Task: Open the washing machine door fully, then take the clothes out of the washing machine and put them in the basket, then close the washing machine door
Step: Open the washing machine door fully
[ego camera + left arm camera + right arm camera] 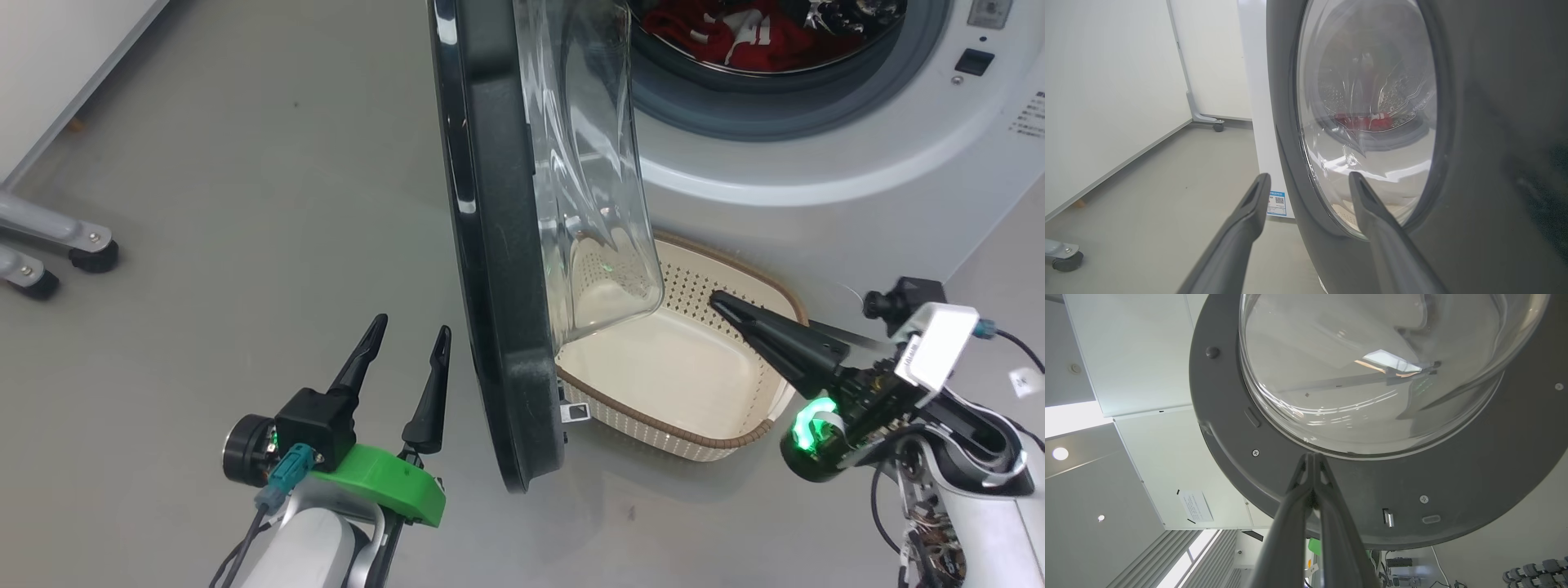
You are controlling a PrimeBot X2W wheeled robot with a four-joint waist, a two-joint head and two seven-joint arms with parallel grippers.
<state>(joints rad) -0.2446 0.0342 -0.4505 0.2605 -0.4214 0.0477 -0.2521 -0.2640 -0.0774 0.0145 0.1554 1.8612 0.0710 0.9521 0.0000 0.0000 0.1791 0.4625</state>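
The washing machine door [490, 245] stands half open between my arms, stiff, heavy and glossy; I would push its black rim. My left fingers [363, 355] are spread, my right fingers [775, 339] clenched on nothing

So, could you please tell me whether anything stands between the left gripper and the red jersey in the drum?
Yes: the washing machine door, only partly open, stands between them. The left gripper is open on the door's outer side; the jersey lies inside the washing machine, past the door's inner side.
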